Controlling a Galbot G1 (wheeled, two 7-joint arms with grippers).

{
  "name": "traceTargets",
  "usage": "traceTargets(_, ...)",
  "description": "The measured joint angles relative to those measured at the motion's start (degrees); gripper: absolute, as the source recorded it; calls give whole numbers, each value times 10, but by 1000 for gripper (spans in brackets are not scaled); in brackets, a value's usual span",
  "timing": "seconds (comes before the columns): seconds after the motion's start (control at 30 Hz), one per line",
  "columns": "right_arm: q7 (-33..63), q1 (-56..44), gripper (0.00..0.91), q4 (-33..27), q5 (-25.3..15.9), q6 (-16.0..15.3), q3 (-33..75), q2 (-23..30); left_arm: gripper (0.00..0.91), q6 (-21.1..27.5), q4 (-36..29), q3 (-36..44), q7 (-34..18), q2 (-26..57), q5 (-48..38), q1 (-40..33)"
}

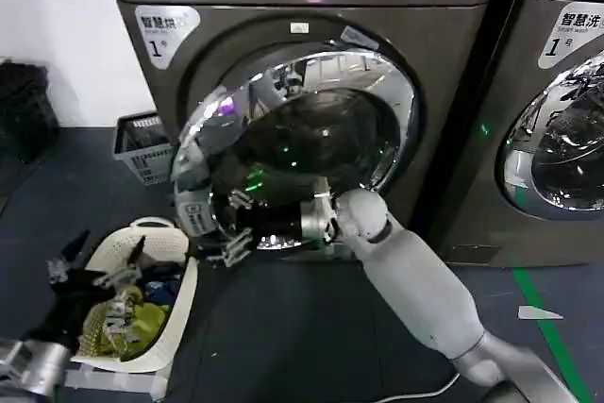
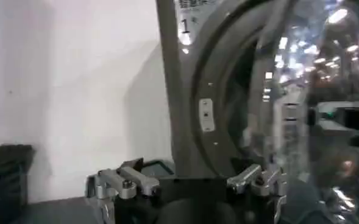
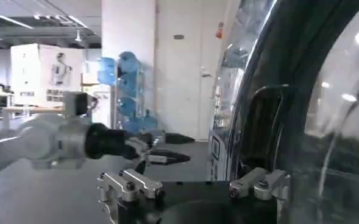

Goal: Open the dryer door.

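Sticker (image 1: 166, 31) reads "1", above dryer door (image 1: 311, 139).

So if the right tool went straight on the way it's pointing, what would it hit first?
Most likely the dryer door: the right tool points left at its lower-left chrome rim, jaws open. Depth is unclear, so contact can't be confirmed.
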Motion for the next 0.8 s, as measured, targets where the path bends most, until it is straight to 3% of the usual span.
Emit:
traceTargets(0.33, -57, -24, 907, 20, 30, -1, 14, -35, 907, -16, 33, 1, 4, 32, -55, -25)
traceTargets(0.63, -143, -46, 907, 27, 48, -18, 33, -56, 907, -117, 63, 16, 1, 52, -124, -18)
traceTargets(0.8, -193, -57, 907, 18, 47, 2, 47, -65, 907, -105, 56, 28, -9, 47, -172, -28)
